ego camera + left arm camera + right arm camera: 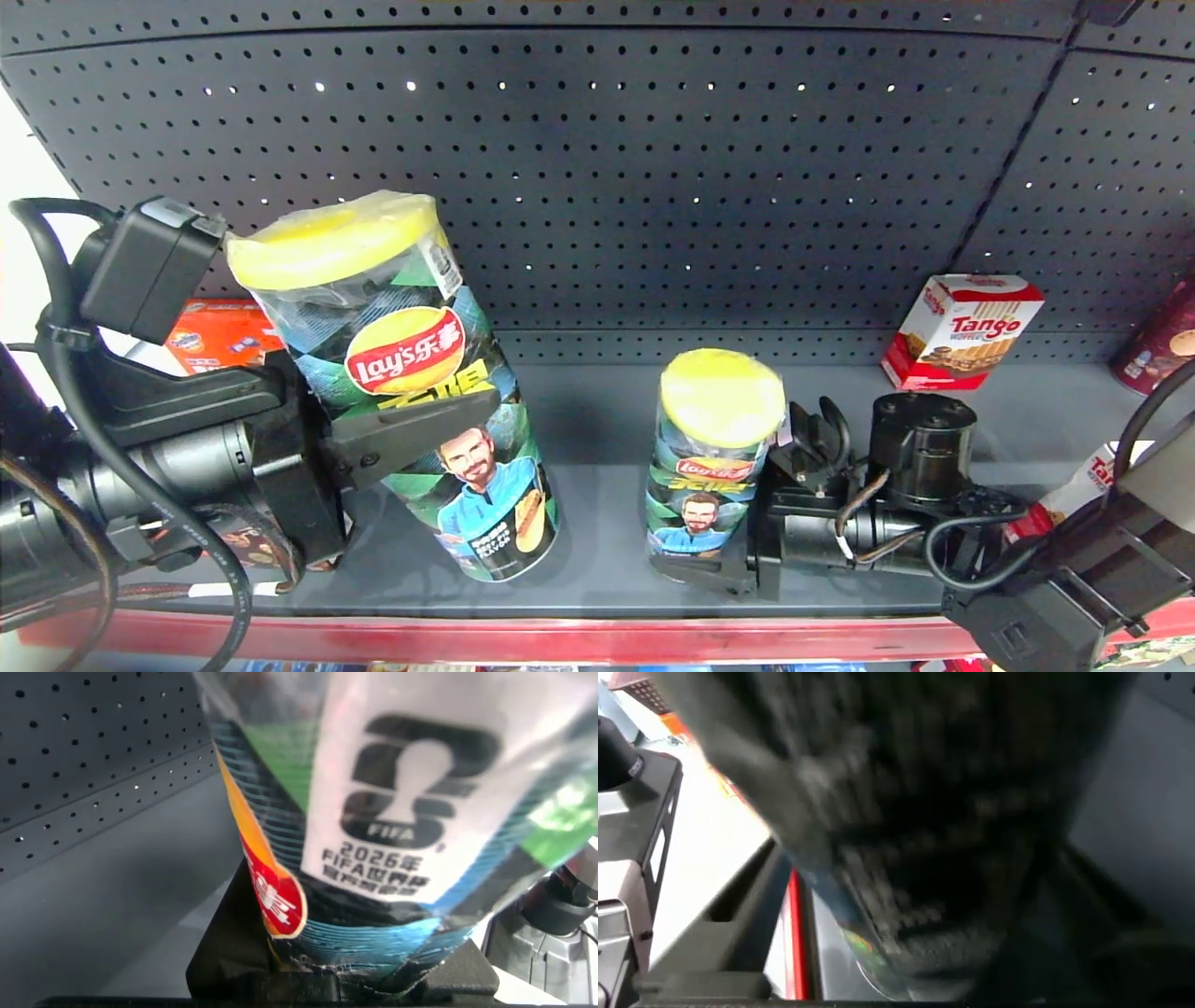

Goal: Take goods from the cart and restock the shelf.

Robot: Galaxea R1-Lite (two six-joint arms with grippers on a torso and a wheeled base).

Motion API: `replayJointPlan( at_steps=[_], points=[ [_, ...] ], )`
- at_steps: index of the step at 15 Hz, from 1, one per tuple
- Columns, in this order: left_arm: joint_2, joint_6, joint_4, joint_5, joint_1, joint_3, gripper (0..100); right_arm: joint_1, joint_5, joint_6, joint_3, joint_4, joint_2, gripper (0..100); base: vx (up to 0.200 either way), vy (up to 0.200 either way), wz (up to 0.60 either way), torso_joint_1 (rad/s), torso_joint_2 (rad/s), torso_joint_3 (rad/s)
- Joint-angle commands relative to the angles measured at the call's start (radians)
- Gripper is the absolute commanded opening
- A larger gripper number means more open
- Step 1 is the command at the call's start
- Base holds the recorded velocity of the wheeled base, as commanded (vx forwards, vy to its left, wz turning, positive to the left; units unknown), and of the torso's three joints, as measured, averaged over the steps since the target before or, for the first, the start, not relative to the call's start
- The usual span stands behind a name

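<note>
Presently on hand, two items of stock.

Item 1: tall cylindrical chip can with a yellow plastic lid and green-and-black printed wrap (pixel 397 364), far to the left of the red-and-white wafer box (pixel 962 331) and nearer the front than it. The left hand (pixel 439 420) is clamped across its mid-body, one black finger (pixel 411 431) lying over the label. Long axis tilted: lid up and leaning away from the box, base low and angled toward it. Label faces front. Whether the base touches the grey metal shelf deck (pixel 607 420) cannot be told.

Item 2: matching, smaller-looking yellow-lidded chip can (pixel 714 467), standing on the deck between item 1 and the box, forward of the box. Long axis vertical, lid up, label to the front. The right hand (pixel 747 504) is open around its lower body from the box side.

Risks, as judged:
- Item 1, let go at this lean, would likely tip over and roll, since a cylinder on its side has nothing to stop it.
- Its base, swung toward the box while being righted, could knock item 2.
- Item 2 could be dragged or toppled if the right hand pulls back before its fingers part fully.
- Both sit well forward of the box, so a fall could go over the red front lip (pixel 560 639).

Surroundings: black perforated back panel (pixel 653 187) behind the box; orange packet (pixel 219 336) farthest left of the box; dark red canister (pixel 1158 341) just right of it.
</note>
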Motion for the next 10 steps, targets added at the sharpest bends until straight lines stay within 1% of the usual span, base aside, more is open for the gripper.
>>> replayJointPlan(
  at_steps=[1, 3, 7, 10],
  points=[
    [0.000, 0.000, 0.000, -0.001, 0.000, 0.015, 0, -0.013, 0.000, -0.001, 0.010, 0.000, -0.010, 100, 0.000, 0.000, 0.00, 0.000, 0.00, 0.000],
    [-0.004, 0.000, 0.000, 0.000, 0.000, 0.027, 0, -0.026, 0.001, -0.001, 0.027, -0.003, -0.044, 100, 0.000, 0.000, 0.00, 0.000, 0.00, 0.000],
    [-0.020, -0.002, 0.000, 0.000, 0.000, 0.028, 0, -0.081, 0.004, 0.001, 0.108, -0.003, -0.174, 100, 0.000, 0.000, 0.00, 0.000, 0.00, 0.000],
    [-0.020, -0.002, 0.000, -0.001, 0.000, 0.030, 0, -0.084, 0.004, 0.005, 0.193, 0.009, -0.317, 100, 0.000, 0.000, 0.00, 0.000, 0.00, 0.000]
  ],
)
